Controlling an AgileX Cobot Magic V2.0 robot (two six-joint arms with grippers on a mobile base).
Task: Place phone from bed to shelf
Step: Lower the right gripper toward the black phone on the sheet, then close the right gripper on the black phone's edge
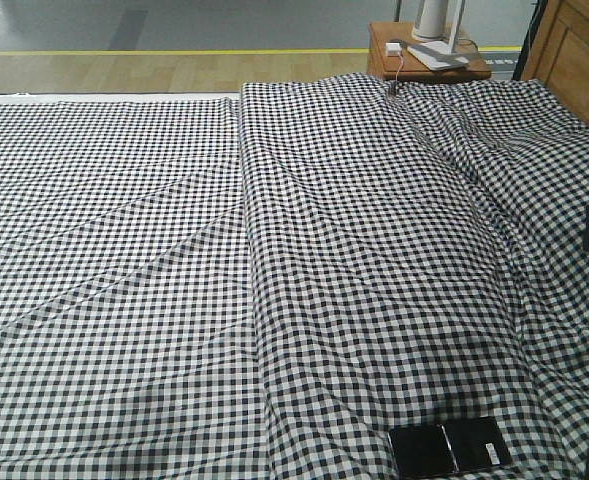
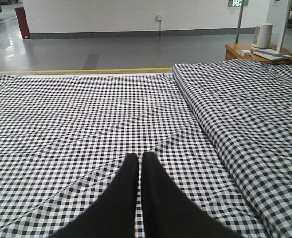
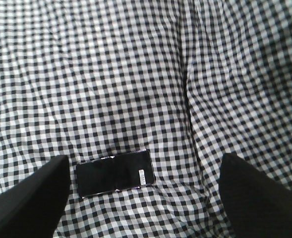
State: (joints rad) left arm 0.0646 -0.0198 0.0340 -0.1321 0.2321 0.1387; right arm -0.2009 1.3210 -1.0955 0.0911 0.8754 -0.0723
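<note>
Bed (image 1: 274, 250): black-and-white gingham cover with long folds; a raised ridge runs from 12 to 6 o'clock in the front view.
Headboard (image 1: 574, 50): brown wood, at 1 o'clock.
Bedside table (image 1: 424, 60): small, brown, beyond the bed at 1 o'clock.
Left gripper (image 2: 140, 163): above the flat cover, black fingers (image 2: 126, 188) pressed together, holding nothing.
Right gripper (image 3: 143, 158): fingers (image 3: 41, 193) spread wide above the cover, not touching the phone.
Phone (image 1: 449, 447): flat on the bed at 5 o'clock in the front view. From the right wrist (image 3: 115, 177) it lies between the fingers, nearer the 7 o'clock one.
</note>
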